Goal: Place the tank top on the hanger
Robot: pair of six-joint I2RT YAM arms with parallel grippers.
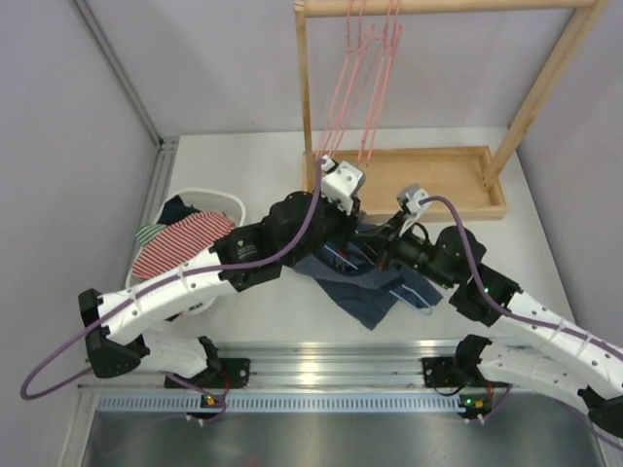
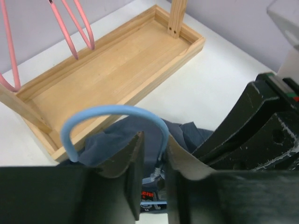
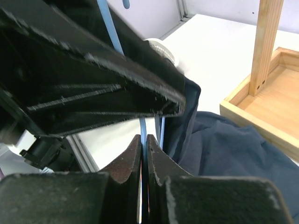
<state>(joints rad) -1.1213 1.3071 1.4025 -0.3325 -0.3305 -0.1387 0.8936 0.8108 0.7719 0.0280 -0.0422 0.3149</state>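
Note:
The dark navy tank top [image 1: 370, 297] hangs from the hanger held up by both grippers; it also shows in the left wrist view [image 2: 112, 137] and the right wrist view [image 3: 233, 149]. The light-blue hanger's hook [image 2: 117, 108] arcs up out of the fabric. My left gripper [image 1: 343, 219] [image 2: 155, 140] straddles the hanger's neck with its jaws a little apart; the wire runs along the right finger. My right gripper [image 1: 387, 248] [image 3: 144, 137] is shut on a light-blue hanger wire [image 3: 112, 32], right beside the left gripper. Most of the hanger is hidden under cloth.
A wooden rack with a tray base [image 1: 438, 180] stands just behind the grippers, with pink hangers [image 1: 365, 88] on its top bar. A white basket [image 1: 209, 197] at the left holds a red-and-white striped garment [image 1: 180, 243]. A metal rail runs along the near edge.

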